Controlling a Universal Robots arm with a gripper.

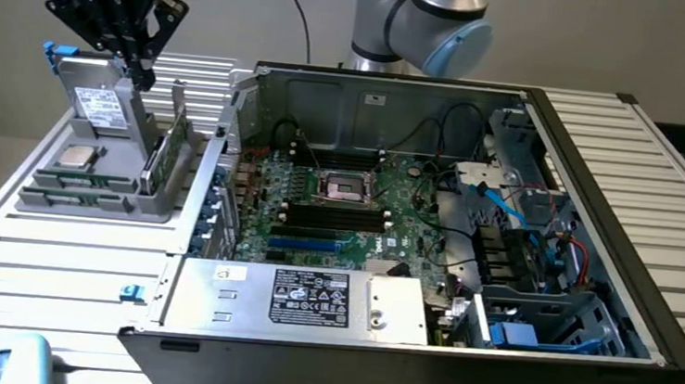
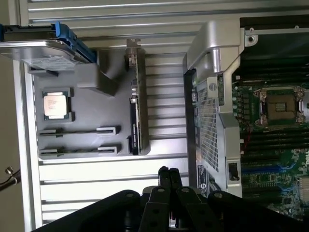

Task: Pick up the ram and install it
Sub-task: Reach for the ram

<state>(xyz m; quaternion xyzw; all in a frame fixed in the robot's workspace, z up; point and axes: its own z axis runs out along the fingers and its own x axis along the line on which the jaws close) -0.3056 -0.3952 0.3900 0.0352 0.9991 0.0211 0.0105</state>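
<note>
One arm (image 1: 420, 13), approach stage (as judged). Its gripper (image 1: 131, 52) hangs over the grey holder (image 1: 44, 198), high up near the edge toward the case; jaws drawn together, gripping nothing. The ram (image 1: 162, 162) sits in the two narrow slots at the holder's front, apart from the gripper. Good practice for this step: part the jaws before descending, centre them over the stick's upper edge, square to its length, and pinch the flat faces gently; the board is thin and likely flexes. Count, largest first: one desk (image 1: 50, 269), one case, one motherboard (image 1: 315, 213), one holder, one drive, one expansion card, two ram sticks, one processor (image 1: 77, 157).
</note>
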